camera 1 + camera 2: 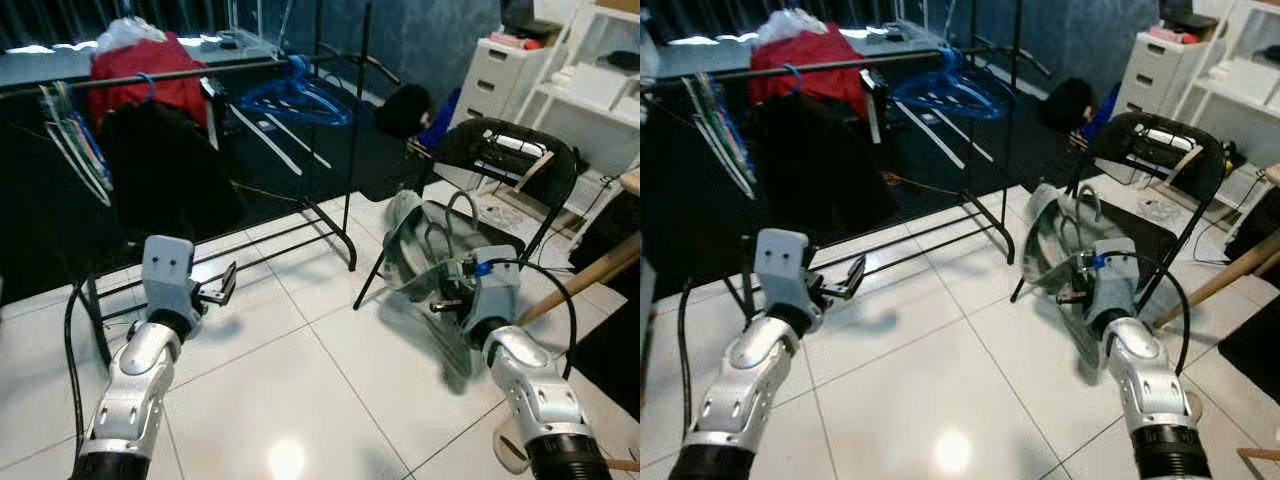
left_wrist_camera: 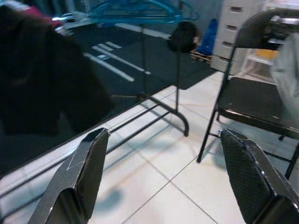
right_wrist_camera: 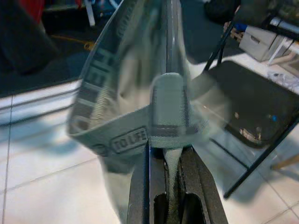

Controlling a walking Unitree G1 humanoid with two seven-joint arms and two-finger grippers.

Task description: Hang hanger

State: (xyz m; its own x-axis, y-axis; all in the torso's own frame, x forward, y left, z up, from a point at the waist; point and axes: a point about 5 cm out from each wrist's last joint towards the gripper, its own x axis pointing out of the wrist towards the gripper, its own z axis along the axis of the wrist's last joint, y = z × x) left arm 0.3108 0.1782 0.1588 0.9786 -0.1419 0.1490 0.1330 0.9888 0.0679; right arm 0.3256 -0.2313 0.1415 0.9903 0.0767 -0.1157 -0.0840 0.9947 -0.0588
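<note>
My right gripper (image 1: 447,297) is shut on a grey-green cloth bag (image 1: 420,250), holding it tilted over the white floor in front of the black folding chair (image 1: 505,160). In the right wrist view the bag (image 3: 140,84) is clamped between the fingers (image 3: 196,186) and bears raised letters. A black clothes rail (image 1: 170,75) crosses the back left. It carries a black garment (image 1: 165,165), blue hangers (image 1: 290,97) and pale hangers (image 1: 75,145). My left gripper (image 1: 222,285) is open and empty, low in front of the rack's foot bars (image 2: 154,109).
The rack's black upright (image 1: 355,130) and foot stand between both arms. A white drawer unit (image 1: 510,75) and white shelves (image 1: 600,70) stand at the back right. A wooden stick (image 1: 590,275) leans at the far right. A black bag (image 1: 405,108) lies on the dark mat.
</note>
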